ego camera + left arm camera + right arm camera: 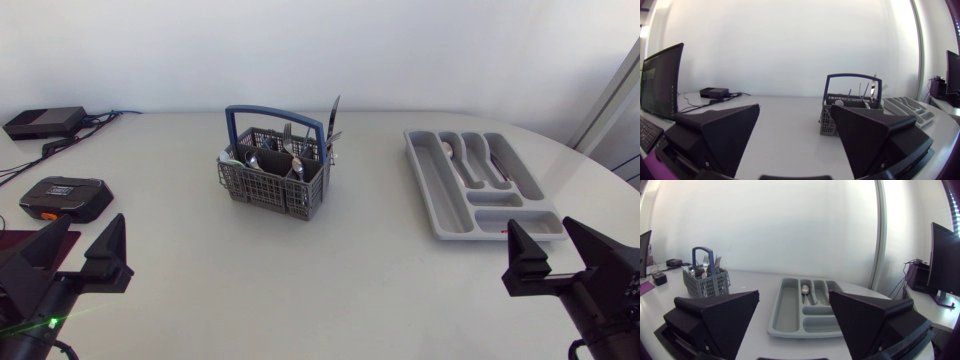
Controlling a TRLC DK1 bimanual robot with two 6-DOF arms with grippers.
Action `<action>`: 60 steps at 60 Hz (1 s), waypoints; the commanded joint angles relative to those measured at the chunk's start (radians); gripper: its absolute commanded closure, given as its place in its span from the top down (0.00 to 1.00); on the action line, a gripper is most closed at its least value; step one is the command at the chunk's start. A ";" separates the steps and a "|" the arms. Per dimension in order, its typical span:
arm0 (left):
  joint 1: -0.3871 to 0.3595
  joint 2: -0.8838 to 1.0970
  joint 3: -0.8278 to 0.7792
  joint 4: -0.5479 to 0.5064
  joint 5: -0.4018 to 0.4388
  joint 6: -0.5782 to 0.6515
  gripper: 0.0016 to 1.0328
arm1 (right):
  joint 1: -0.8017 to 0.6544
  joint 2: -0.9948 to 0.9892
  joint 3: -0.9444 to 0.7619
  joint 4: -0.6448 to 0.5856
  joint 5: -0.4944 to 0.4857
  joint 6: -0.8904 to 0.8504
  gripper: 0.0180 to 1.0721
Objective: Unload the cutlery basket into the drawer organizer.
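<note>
While left hand (89, 228) and right hand (543, 230) gape, basket (262, 187) (blue-handled) holds cutlery (292, 150)

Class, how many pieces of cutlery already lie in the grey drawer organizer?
At least 2: a spoon in the organizer, second long slot from the basket side, and another metal piece in a long slot farther right. The other slots look empty, but are too small to be sure.

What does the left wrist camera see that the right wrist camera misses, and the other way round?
Only the left wrist view shows the left gripper, open with nothing between its fingers. Only the right wrist view shows the right gripper, also open, and a spoon lying in one compartment of the drawer organizer. Both show the cutlery basket, with cutlery standing in it, and the organizer.
</note>
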 commanded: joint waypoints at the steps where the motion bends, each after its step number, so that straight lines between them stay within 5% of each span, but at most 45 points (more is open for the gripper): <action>1: -0.008 -0.010 -0.040 -0.011 -0.007 -0.031 0.96 | -0.007 -0.006 -0.022 0.009 0.006 0.023 0.96; 39: -0.014 0.016 0.082 -0.009 -0.010 -0.029 0.95 | -0.004 0.032 -0.012 0.092 0.012 0.019 0.95; 60: -0.034 0.290 0.262 0.017 -0.010 -0.055 0.94 | 0.100 0.482 0.193 0.259 0.078 0.024 0.95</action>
